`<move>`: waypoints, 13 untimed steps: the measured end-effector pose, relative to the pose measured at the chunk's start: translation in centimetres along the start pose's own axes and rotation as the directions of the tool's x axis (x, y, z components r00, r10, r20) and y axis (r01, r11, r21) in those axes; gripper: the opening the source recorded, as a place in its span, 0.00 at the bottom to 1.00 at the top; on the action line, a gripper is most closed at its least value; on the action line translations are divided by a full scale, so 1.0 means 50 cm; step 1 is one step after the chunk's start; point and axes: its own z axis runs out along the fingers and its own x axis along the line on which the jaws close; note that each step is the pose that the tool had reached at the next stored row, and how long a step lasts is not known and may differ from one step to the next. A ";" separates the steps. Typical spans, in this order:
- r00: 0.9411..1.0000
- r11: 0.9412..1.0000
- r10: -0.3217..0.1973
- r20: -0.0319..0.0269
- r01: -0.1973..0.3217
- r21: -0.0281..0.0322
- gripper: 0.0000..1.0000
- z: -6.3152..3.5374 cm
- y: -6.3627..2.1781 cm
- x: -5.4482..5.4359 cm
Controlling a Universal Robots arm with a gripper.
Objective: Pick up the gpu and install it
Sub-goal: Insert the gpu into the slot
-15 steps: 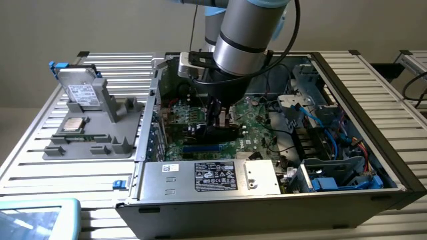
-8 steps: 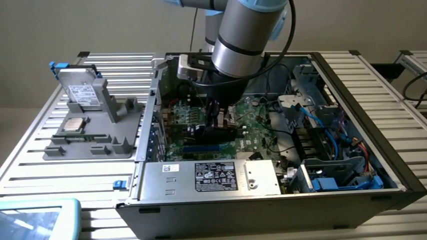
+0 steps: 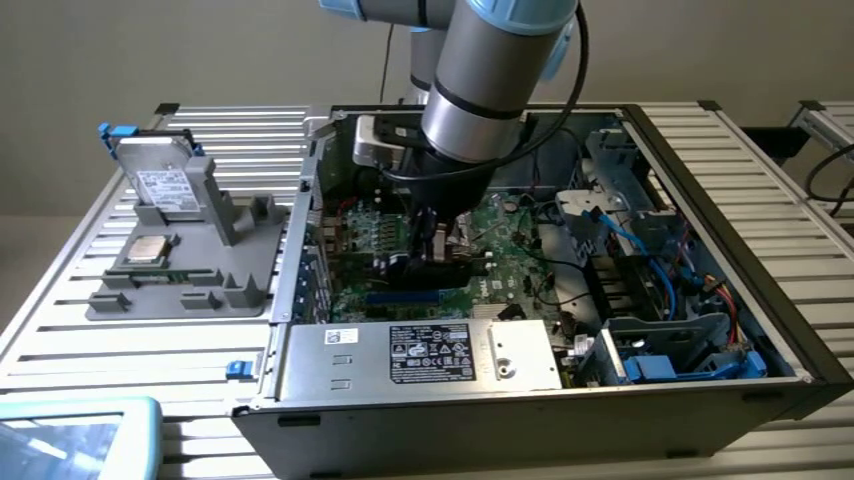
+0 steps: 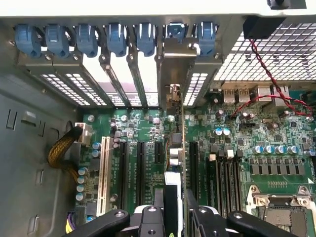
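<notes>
So the black two-finger gripper (image 4: 175, 213) on the grey and light-blue robot arm (image 3: 487, 80) is down inside the open black and silver desktop computer case (image 3: 534, 420), and it's clamped on the gpu (image 4: 174, 79), a thin green expansion card seen edge-on, with one finger on each face. The card stands upright on its long edge over the green motherboard (image 4: 276, 128), lined up among the long black expansion slots (image 4: 140, 168). Its silver metal end bracket (image 4: 173, 59) sits up against the rear wall of the case, in one of the slot openings just below the row of blue plastic retention clips (image 4: 86, 39). Can't tell from here whether the card's edge is fully down in a slot or only resting on it.

In the exterior view, the gripper is near the middle of the board, just behind the silver power supply box with the black label (image 3: 427, 352). Off to the exterior view's left, outside the case, a grey plastic parts tray (image 3: 200, 290) on the slatted metal table (image 3: 80, 320) holds a silver labelled hard drive (image 3: 167, 185) standing up and a square silver processor chip (image 3: 147, 250) lying flat.
</notes>
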 end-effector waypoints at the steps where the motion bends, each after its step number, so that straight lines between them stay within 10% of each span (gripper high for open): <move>1: 1.000 1.000 0.000 0.000 0.000 0.000 0.27 0.001 0.000 0.000; 13: 1.000 1.000 0.001 -0.003 -0.001 -0.002 0.27 0.014 0.002 -0.002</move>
